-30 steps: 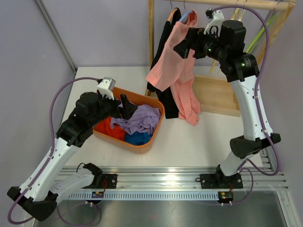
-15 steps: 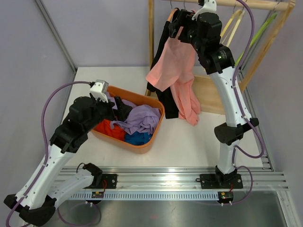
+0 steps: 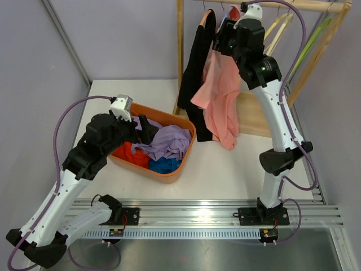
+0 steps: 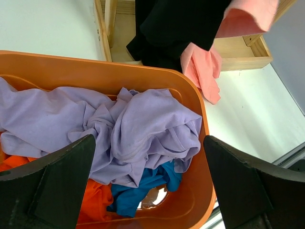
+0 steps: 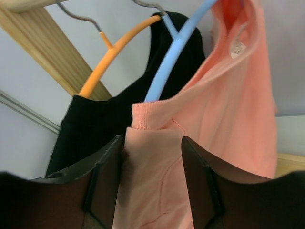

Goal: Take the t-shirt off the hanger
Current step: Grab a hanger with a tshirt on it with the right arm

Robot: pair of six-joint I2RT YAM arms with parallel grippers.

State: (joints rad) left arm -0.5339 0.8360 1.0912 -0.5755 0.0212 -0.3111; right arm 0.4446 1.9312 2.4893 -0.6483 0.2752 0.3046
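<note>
The pink t-shirt (image 3: 221, 96) hangs on a light blue hanger (image 5: 175, 44) from the wooden rail at the back, and its hem (image 4: 204, 71) shows in the left wrist view. My right gripper (image 3: 221, 40) is up at the shirt's shoulder. Its jaws (image 5: 152, 143) are half closed around a fold of pink cloth (image 5: 157, 157) just below the collar, still apart. My left gripper (image 3: 148, 127) hovers wide open over the orange basket (image 3: 169, 117), holding nothing (image 4: 148, 140).
A black garment (image 3: 197, 68) on an orange hanger (image 5: 114, 45) hangs just left of the t-shirt, touching it. The basket (image 4: 95, 71) holds lilac, blue and orange clothes. The wooden rack post (image 3: 180, 51) and base (image 3: 256, 113) stand behind it. More hangers (image 3: 313, 36) hang at the right.
My right arm has swung in to the shirt's shoulder and its jaws have narrowed around the cloth. The pink shirt has drawn in and hangs narrower. The left gripper has barely moved.
</note>
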